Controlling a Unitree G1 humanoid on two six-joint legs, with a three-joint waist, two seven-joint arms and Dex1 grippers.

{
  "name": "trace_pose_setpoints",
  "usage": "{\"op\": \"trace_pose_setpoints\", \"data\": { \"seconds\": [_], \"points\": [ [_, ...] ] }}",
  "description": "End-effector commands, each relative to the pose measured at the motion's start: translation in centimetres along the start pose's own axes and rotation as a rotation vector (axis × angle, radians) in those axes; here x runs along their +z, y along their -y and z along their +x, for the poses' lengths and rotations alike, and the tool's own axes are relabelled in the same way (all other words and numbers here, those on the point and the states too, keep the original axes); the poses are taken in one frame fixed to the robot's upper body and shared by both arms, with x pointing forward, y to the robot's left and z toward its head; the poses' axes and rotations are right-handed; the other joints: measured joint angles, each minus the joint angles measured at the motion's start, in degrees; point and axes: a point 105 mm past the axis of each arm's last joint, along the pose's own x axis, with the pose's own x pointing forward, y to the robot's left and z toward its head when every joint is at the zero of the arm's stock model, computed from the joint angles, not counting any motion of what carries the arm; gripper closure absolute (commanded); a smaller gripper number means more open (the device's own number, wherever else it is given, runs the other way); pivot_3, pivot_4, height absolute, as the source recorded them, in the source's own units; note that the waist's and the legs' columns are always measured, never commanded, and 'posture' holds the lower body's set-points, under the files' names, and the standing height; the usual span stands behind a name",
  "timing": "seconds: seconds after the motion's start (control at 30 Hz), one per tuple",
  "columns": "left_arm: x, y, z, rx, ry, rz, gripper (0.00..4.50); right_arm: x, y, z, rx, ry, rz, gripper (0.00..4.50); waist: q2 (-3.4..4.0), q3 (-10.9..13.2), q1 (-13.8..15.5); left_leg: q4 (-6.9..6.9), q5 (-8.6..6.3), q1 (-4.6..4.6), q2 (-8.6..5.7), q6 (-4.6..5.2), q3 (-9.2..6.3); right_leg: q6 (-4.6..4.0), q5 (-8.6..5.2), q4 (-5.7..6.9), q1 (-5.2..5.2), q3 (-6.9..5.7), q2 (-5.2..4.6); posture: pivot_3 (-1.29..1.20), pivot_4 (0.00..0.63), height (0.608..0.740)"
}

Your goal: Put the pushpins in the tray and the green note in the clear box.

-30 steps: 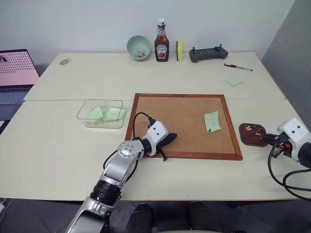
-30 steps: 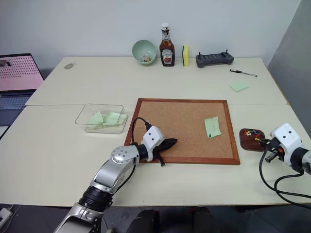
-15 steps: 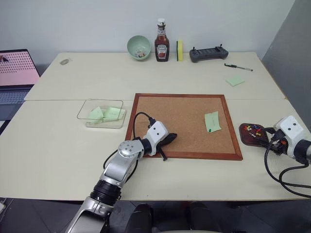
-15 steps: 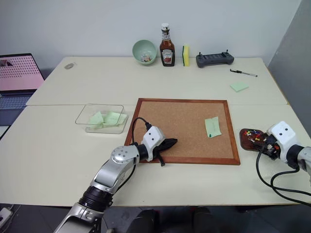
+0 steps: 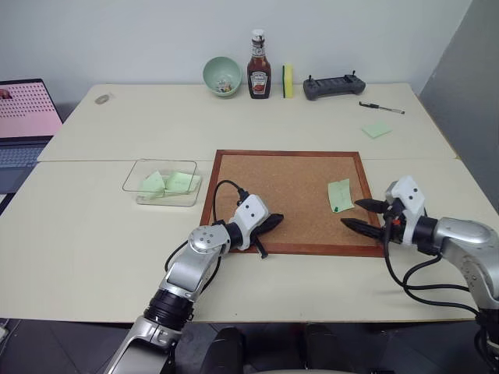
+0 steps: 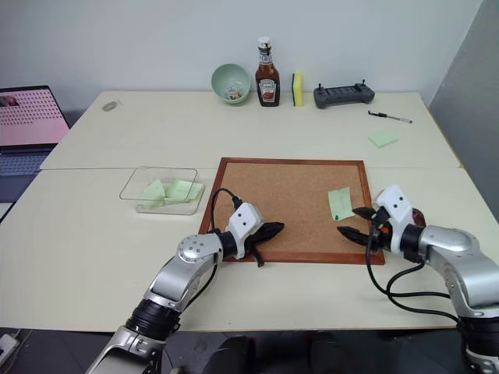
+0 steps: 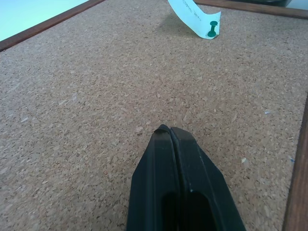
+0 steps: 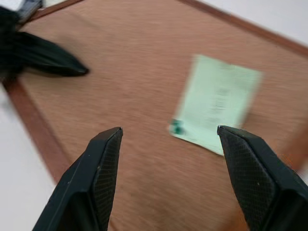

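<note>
The green note (image 5: 340,195) lies on the right part of the cork board (image 5: 292,175), held by a dark green pushpin (image 5: 336,209) at its near corner. My right gripper (image 5: 360,214) hovers open just beside that corner, nothing between its fingers; its wrist view shows the note (image 8: 219,103) and pushpin (image 8: 177,127) ahead. My left gripper (image 5: 269,222) rests shut and empty on the board's near left part, its fingertips (image 7: 171,132) pressed together. The tray is mostly hidden behind my right hand. The clear box (image 5: 160,162) stands left of the board with green paper scraps inside.
Along the far edge stand a pale green bowl (image 5: 222,75), a ketchup bottle (image 5: 259,66), a yellow sponge (image 5: 288,80) and a grey controller (image 5: 335,86). A pen (image 5: 382,107) and a green sticky note (image 5: 376,129) lie at the far right. A laptop (image 5: 23,117) sits at the left.
My right gripper opened at the tray, then swung left onto the board's right edge beside the pinned note. The left arm has not moved.
</note>
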Motion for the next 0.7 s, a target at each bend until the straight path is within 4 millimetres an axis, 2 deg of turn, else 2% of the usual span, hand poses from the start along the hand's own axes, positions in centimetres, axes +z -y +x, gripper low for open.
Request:
{"op": "trace_pose_setpoints", "data": {
  "seconds": [0.03, 0.33, 0.43, 0.53, 0.7],
  "points": [
    [-2.4, 0.7, -0.3, -0.012, -0.089, -0.031, 4.5, 0.7, 0.6, 1.5, -0.024, 0.019, -0.07, 1.17, 0.0, 0.0, 0.0, 0.0, 0.0, 0.01, 0.01, 0.0, 0.0, 0.0, 0.0, 0.0, 0.0, 0.0, 0.0, 0.0, 0.15, 0.74],
    [-2.5, 0.8, -0.5, -0.009, -0.092, -0.029, 4.5, 0.1, 2.0, 3.0, -0.035, 0.011, -0.107, 1.17, 0.0, 0.0, 0.0, -0.02, 0.0, 0.01, 0.02, 0.0, 0.0, -0.01, 0.0, 0.01, -0.04, 0.0, 0.01, 0.0, 0.15, 0.74],
    [-2.5, 0.8, -0.5, -0.009, -0.092, -0.028, 4.5, -0.1, 2.3, 3.4, -0.041, 0.01, -0.109, 1.62, 0.0, 0.0, -0.1, -0.02, 0.0, 0.01, 0.02, 0.0, 0.0, -0.01, 0.0, 0.01, -0.04, 0.0, 0.01, 0.0, 0.15, 0.74],
    [-2.5, 0.8, -0.6, -0.007, -0.094, -0.028, 4.5, -0.2, 2.7, 3.6, -0.052, 0.009, -0.109, 2.35, 0.0, 0.0, -0.1, -0.02, 0.0, 0.01, 0.03, 0.0, 0.0, -0.01, 0.0, 0.02, -0.05, 0.0, 0.01, 0.0, 0.15, 0.74],
    [-2.5, 0.8, -0.6, -0.006, -0.096, -0.026, 4.5, -0.3, 2.9, 3.7, -0.063, 0.008, -0.119, 3.28, 0.0, 0.0, -0.2, -0.03, 0.0, 0.01, 0.03, 0.0, 0.0, -0.01, 0.01, 0.02, -0.06, 0.0, 0.01, 0.0, 0.15, 0.74]
  ]
}}
